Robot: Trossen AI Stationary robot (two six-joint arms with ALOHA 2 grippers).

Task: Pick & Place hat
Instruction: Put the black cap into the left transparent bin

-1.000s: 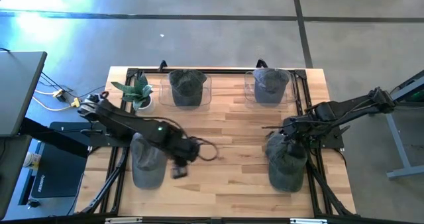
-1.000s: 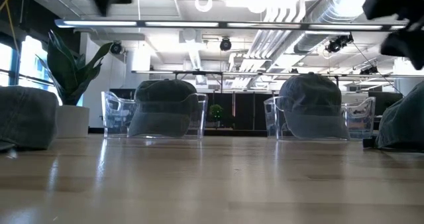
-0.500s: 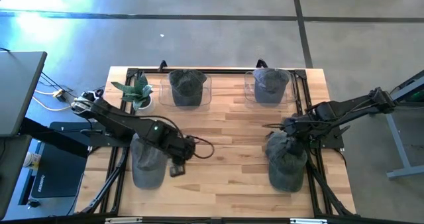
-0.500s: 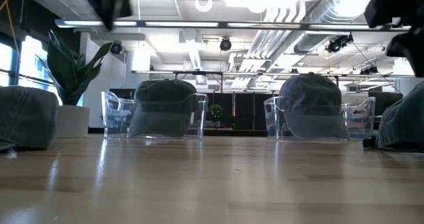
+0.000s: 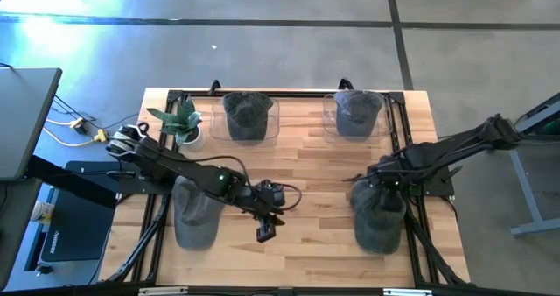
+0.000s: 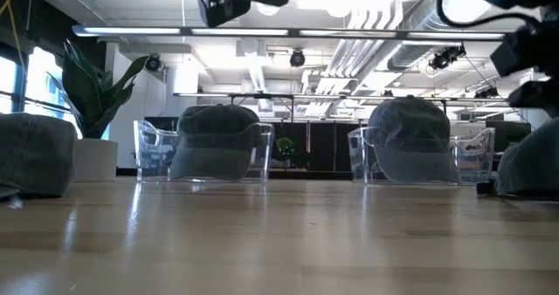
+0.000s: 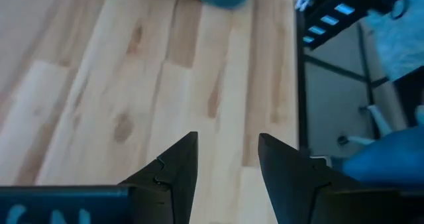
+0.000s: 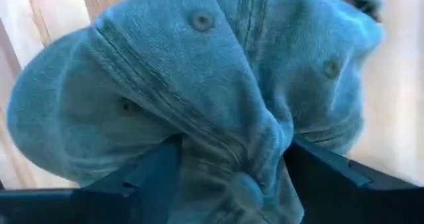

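The right gripper point(image 5: 378, 184) sits down over the crown of a grey-green denim hat point(image 8: 199, 98) near the right edge of the wooden tabletop point(image 5: 315, 156), its jaws spread wide on either side of the crown and not yet closed on it. The left gripper point(image 7: 225, 164) hangs above bare wood towards the tabletop's near edge, jaws parted and holding nothing, beside another grey hat point(image 5: 194, 213) by the left edge.
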